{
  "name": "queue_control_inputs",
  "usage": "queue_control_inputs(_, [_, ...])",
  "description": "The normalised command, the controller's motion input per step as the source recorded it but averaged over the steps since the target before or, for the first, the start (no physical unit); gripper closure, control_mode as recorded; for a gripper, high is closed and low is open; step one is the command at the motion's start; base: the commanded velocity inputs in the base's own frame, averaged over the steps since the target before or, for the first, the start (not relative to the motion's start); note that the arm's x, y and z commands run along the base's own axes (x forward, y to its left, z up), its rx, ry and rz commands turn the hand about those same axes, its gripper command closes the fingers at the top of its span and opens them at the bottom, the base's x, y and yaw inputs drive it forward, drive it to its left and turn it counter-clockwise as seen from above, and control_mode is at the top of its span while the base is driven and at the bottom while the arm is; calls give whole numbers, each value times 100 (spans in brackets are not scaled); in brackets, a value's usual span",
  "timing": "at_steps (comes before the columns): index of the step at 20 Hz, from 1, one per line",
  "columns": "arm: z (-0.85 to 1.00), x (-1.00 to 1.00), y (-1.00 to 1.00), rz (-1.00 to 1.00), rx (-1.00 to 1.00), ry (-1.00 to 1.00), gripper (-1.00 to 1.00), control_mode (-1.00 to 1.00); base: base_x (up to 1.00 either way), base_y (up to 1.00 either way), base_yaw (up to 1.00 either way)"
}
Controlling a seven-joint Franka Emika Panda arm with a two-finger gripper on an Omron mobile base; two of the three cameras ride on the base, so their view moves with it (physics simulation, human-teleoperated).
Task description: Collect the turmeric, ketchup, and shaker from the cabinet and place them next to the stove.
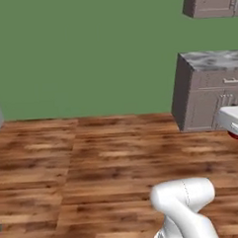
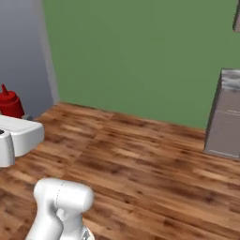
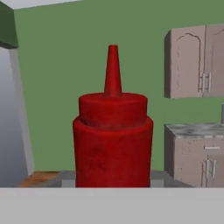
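The ketchup (image 3: 113, 140) stands upright before the wall, with the base cupboard (image 3: 199, 155) to its right.

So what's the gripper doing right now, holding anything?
Gripper: shut on the ketchup, which stands upright between the fingers.

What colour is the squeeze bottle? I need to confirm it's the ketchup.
Red all over, nozzle included: the ketchup bottle shows best in the hand view.
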Motion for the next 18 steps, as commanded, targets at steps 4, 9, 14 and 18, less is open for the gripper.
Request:
queue_control_inputs(4, [0, 0, 0, 0, 0, 0, 100, 100, 54, -18, -55])
queue_control_inputs(9, [0, 0, 0, 0, 0, 0, 100, 100, 58, -2, -57])
queue_control_inputs(14, [0, 0, 0, 0, 0, 0, 100, 100, 61, 12, -58])
queue_control_inputs(18, [0, 0, 0, 0, 0, 0, 100, 100, 63, 25, -58])
